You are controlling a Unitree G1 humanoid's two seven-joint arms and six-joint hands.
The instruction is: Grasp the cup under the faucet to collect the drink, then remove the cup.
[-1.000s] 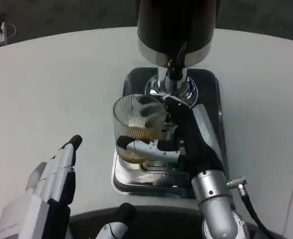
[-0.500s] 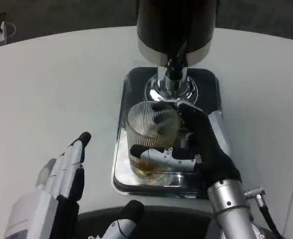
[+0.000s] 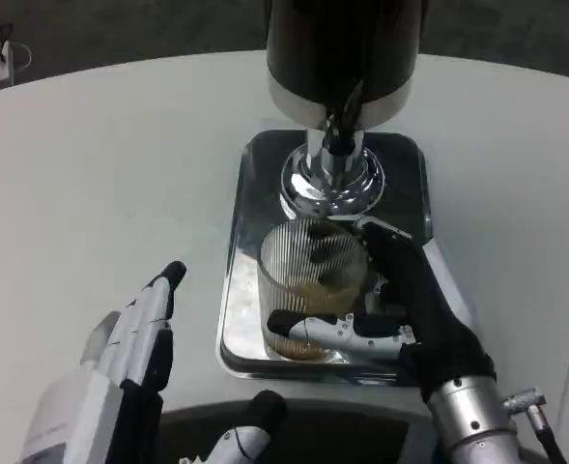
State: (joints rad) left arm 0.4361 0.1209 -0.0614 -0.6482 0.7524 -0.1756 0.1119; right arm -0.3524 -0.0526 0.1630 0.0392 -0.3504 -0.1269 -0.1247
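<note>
Nearest the camera, the left hand (image 3: 120, 372) is seen at the lower left, fingers extended together and holding nothing, hovering over bare white tabletop (image 3: 91, 184); wide open surface lies beyond and to its left. To its right, the right hand (image 3: 400, 309) is wrapped around the ribbed glass cup (image 3: 308, 290), fingers closed across the cup's near side. Amber liquid is seen in the cup's bottom. The cup is held over the near part of the shiny drip tray (image 3: 241, 242), close to its front edge. Beyond the right hand, the faucet (image 3: 340, 130) and chromed base of the dark dispenser (image 3: 342, 48) stand apart from the cup.
</note>
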